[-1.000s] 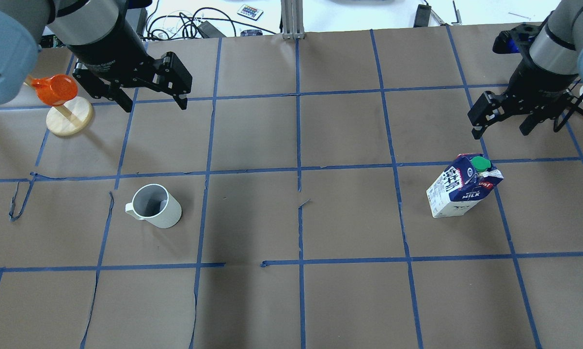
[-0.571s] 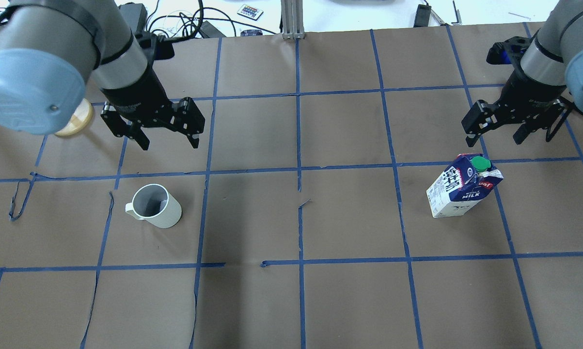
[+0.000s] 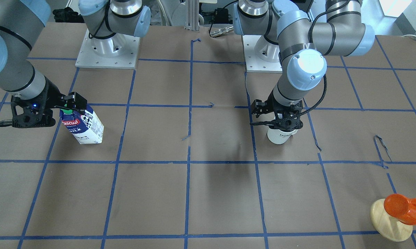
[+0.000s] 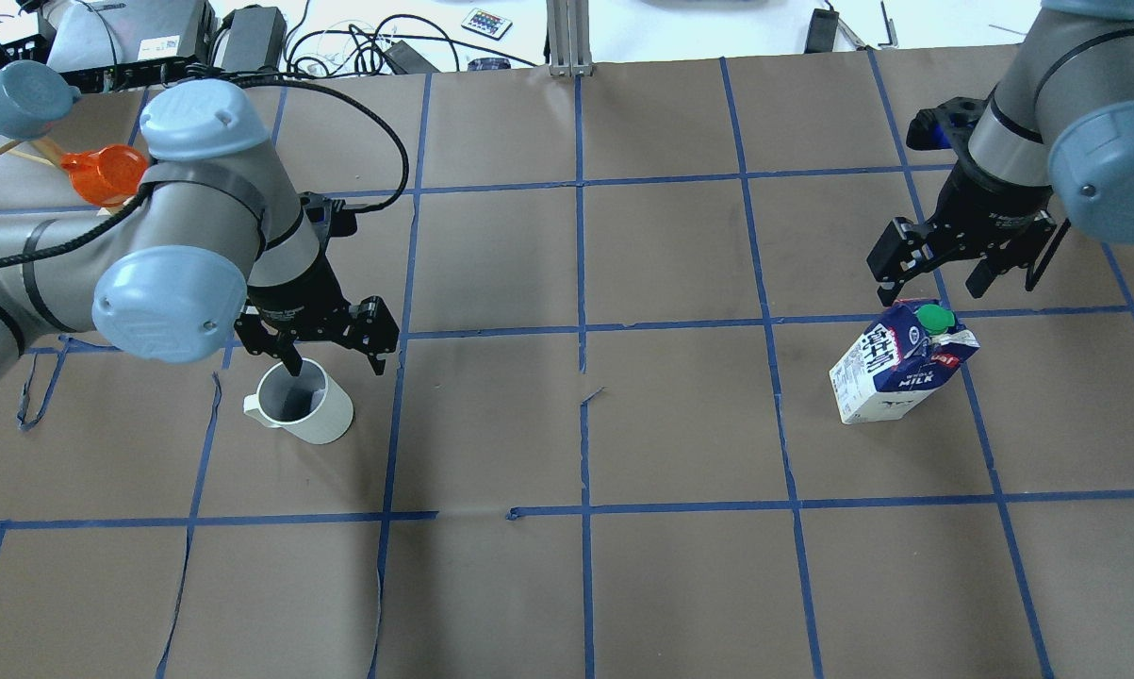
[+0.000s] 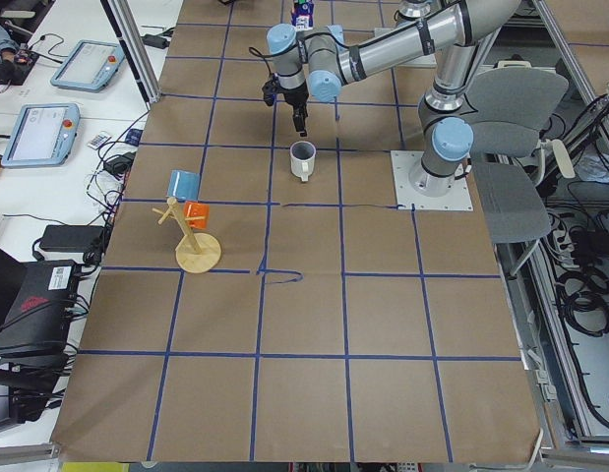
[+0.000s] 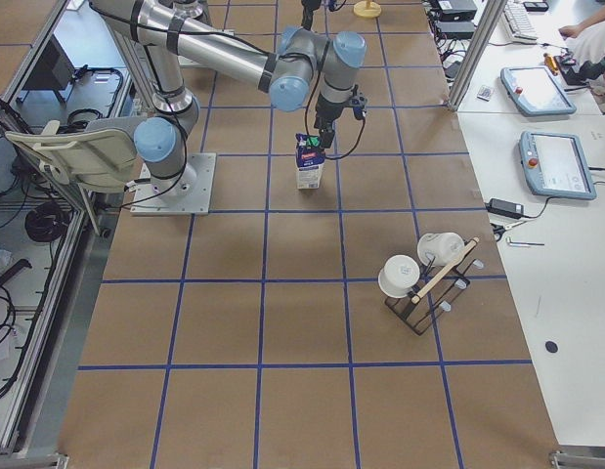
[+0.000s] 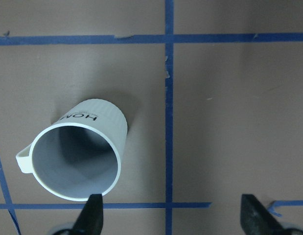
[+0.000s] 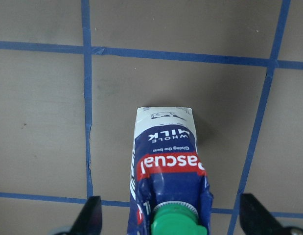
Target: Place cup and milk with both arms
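Observation:
The white ribbed cup [image 4: 304, 407] stands upright on the brown paper, handle to the view's left; it also shows in the left wrist view [image 7: 80, 156]. My left gripper [image 4: 336, 363] is open just above it, one finger [image 7: 92, 213] over the rim, the other out to the side. The blue and white milk carton [image 4: 896, 372] with a green cap stands upright at the right. My right gripper [image 4: 932, 281] is open and empty, just above and beyond the carton's top. In the right wrist view the carton [image 8: 168, 161] lies between the fingers.
A wooden mug tree [image 3: 391, 221] with an orange cup [image 4: 105, 174] and a blue cup [image 4: 20, 94] stands at the far left. A second rack with white cups [image 6: 419, 278] stands off to the right. Cables and a remote lie beyond the far edge.
Both arms have swung in towards the near side. The left gripper has come from beyond the cup to just over its rim. The right gripper has come closer to the milk's top. Both stay open.

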You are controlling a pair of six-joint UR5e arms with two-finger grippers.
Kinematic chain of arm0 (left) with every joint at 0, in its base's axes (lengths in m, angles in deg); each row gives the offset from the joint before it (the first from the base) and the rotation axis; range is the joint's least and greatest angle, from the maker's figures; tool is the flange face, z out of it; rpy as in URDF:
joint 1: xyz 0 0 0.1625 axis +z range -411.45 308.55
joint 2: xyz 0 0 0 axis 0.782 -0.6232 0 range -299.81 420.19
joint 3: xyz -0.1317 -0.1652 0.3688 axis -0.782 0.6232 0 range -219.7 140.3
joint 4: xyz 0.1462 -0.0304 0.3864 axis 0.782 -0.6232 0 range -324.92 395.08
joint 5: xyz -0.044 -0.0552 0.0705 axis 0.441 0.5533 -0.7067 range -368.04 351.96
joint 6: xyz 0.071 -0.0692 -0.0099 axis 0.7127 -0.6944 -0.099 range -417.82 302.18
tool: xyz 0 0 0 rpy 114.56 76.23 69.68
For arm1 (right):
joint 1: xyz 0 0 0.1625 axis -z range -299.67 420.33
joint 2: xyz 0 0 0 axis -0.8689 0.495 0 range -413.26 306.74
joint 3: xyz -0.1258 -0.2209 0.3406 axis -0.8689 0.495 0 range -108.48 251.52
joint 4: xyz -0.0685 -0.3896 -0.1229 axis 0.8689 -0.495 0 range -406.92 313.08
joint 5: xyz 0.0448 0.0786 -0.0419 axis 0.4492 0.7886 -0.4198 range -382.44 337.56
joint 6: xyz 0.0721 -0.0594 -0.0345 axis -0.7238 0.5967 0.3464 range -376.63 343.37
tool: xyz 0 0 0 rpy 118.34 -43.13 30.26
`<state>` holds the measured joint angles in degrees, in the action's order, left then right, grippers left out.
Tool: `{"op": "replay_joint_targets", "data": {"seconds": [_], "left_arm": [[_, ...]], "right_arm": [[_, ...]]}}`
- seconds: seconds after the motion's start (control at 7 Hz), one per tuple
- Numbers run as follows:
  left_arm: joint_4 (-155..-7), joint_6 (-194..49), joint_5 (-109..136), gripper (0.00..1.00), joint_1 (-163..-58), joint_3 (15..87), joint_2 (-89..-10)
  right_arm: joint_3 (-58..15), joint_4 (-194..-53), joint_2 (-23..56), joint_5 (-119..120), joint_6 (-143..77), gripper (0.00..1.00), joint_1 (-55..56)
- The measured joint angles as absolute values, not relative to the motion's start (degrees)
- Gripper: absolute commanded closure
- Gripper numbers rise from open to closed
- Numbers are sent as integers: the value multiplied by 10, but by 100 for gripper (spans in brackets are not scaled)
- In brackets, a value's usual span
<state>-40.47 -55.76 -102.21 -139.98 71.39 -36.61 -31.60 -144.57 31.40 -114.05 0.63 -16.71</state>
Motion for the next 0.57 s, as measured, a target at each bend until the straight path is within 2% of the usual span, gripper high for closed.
{"op": "replay_joint_targets", "data": {"seconds": [0.14,0.29,0.43,0.57], "left_arm": [[-401,-552,-1030,35,-1399,719,-373],[-400,-543,-1033,48,-1399,722,-382],[-400,-534,-1040,55,-1399,724,-390],[-398,-528,-1051,68,-1399,725,-398]], "right_arm": [[-320,-1447,313,-1141,6,7,-167],[-322,-1446,312,-1142,5,7,-167],[-324,-1444,312,-1142,2,7,-167],[-327,-1442,313,-1143,0,8,-167]]}}
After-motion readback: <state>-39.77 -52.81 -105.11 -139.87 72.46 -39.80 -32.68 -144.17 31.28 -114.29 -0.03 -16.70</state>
